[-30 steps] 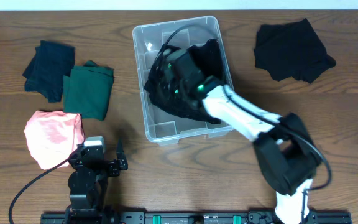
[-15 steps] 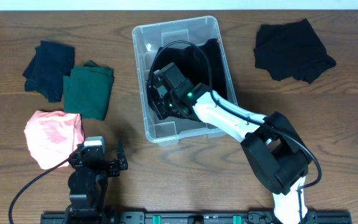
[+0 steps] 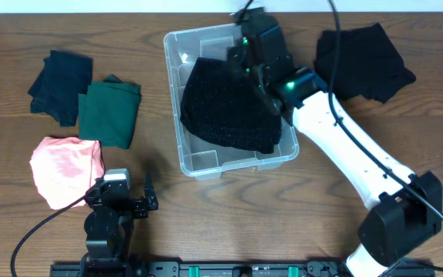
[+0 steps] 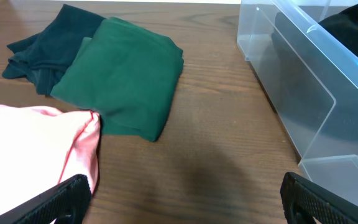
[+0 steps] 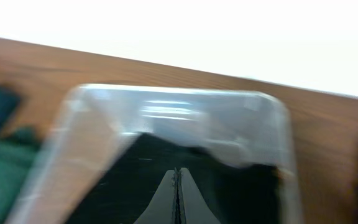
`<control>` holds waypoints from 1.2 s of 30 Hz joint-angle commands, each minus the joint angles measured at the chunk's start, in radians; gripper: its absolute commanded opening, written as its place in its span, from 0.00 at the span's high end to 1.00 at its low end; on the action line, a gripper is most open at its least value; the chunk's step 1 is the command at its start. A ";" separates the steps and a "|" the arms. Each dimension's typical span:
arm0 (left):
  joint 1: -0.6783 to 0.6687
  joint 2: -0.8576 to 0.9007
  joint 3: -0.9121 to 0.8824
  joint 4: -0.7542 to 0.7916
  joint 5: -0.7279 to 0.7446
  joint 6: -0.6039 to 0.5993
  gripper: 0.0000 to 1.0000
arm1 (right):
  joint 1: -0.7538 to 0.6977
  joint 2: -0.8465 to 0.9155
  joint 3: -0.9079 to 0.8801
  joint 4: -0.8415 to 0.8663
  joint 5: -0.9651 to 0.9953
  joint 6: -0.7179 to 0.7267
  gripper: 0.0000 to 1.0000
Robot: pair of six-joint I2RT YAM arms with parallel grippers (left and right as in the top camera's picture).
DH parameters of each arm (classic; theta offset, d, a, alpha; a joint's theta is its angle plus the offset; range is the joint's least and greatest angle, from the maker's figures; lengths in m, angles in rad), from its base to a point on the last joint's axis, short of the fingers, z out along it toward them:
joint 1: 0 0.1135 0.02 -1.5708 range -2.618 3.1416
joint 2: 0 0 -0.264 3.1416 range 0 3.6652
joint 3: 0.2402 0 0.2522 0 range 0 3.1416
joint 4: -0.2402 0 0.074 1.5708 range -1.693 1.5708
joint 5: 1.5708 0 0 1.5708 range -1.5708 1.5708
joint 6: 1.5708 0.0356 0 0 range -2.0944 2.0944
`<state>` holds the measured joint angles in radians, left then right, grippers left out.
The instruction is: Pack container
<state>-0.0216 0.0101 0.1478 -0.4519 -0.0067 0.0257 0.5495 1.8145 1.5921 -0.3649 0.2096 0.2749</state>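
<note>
The clear container (image 3: 172,48) stands at the table's centre back with a black garment (image 3: 233,108) spread inside it. My right gripper (image 3: 243,52) hangs above the container's far right corner, shut, its fingers pressed together with nothing between them. The right wrist view is blurred; it shows the shut gripper (image 5: 177,171) over the black garment (image 5: 129,180) in the container (image 5: 166,99). My left gripper (image 3: 123,201) rests near the front left edge. In the left wrist view this gripper (image 4: 185,202) is wide open over bare wood, beside the container (image 4: 303,93).
On the left lie a dark teal garment (image 3: 60,83), a green garment (image 3: 111,114) and a pink garment (image 3: 66,169). Another black garment (image 3: 364,61) lies at the back right. The left wrist view shows the green garment (image 4: 129,81) and the pink garment (image 4: 30,149) close ahead.
My right gripper has risen out of the container and swung toward its far right corner. The black garment now lies uncovered in the container. The left arm has not moved.
</note>
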 commanded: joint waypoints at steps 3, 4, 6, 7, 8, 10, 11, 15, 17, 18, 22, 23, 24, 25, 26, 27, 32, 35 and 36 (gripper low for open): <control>0.003 -0.006 -0.018 -0.002 -0.002 -0.005 0.02 | -0.009 0.105 -0.018 -0.034 0.186 0.077 0.99; 0.003 -0.006 -0.018 -0.002 -0.002 -0.005 0.02 | -0.009 0.120 -0.018 -0.034 0.186 0.078 0.99; 0.003 -0.006 -0.018 -0.002 -0.002 -0.005 0.02 | -0.009 0.148 -0.018 -0.033 0.193 0.081 0.99; 0.003 -0.006 -0.018 -0.002 -0.002 -0.005 0.02 | -0.009 0.161 -0.018 -0.034 0.206 0.092 0.99; 0.003 -0.006 -0.018 -0.002 -0.002 -0.005 0.02 | -0.009 0.179 -0.018 -0.036 0.222 0.106 0.99; 0.003 -0.006 -0.018 -0.002 -0.002 -0.005 0.02 | -0.009 0.205 -0.018 -0.035 0.231 0.114 0.99; 0.003 -0.006 -0.018 -0.002 -0.002 -0.005 0.02 | -0.009 0.219 -0.018 -0.035 0.229 0.116 0.99; 0.003 -0.006 -0.018 -0.002 -0.002 -0.005 0.02 | -0.009 0.276 -0.018 -0.056 0.229 0.138 0.99; 0.003 -0.006 -0.018 -0.002 -0.002 -0.005 0.02 | -0.008 0.312 -0.018 -0.079 0.228 0.164 0.99; 0.003 -0.006 -0.018 -0.002 -0.002 -0.005 0.02 | -0.007 0.332 -0.018 -0.086 0.228 0.173 0.99; 0.003 -0.006 -0.018 -0.002 -0.002 -0.005 0.02 | 0.004 0.398 -0.018 -0.093 0.228 0.174 0.99; 0.003 -0.006 -0.018 -0.002 -0.002 -0.005 0.02 | 0.008 0.399 -0.018 -0.092 0.228 0.173 0.99; 0.003 -0.006 -0.018 -0.002 -0.002 -0.005 0.02 | 0.012 0.398 -0.017 -0.085 0.228 0.172 0.99; 0.003 -0.006 -0.018 -0.002 -0.002 -0.005 0.02 | 0.016 0.391 -0.014 -0.078 0.228 0.158 0.99; 0.003 -0.006 -0.018 -0.002 -0.002 -0.005 0.02 | 0.020 0.380 -0.009 -0.072 0.228 0.141 0.99; 0.003 -0.006 -0.018 -0.002 -0.002 -0.005 0.02 | 0.025 0.366 0.000 -0.070 0.228 0.119 0.99; 0.003 -0.006 -0.018 -0.002 -0.002 -0.005 0.02 | 0.050 0.264 0.046 -0.069 0.227 0.051 0.99; 0.003 -0.006 -0.018 -0.002 -0.002 -0.005 0.02 | 0.059 0.202 0.051 -0.054 0.228 0.042 0.99; 0.003 -0.006 -0.018 -0.002 -0.002 -0.005 0.02 | 0.059 0.188 0.051 -0.049 0.228 0.042 0.99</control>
<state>-0.0216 0.0101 0.1478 -0.4519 -0.0067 0.0257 0.5873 2.1090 1.6039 -0.4263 0.4229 0.3500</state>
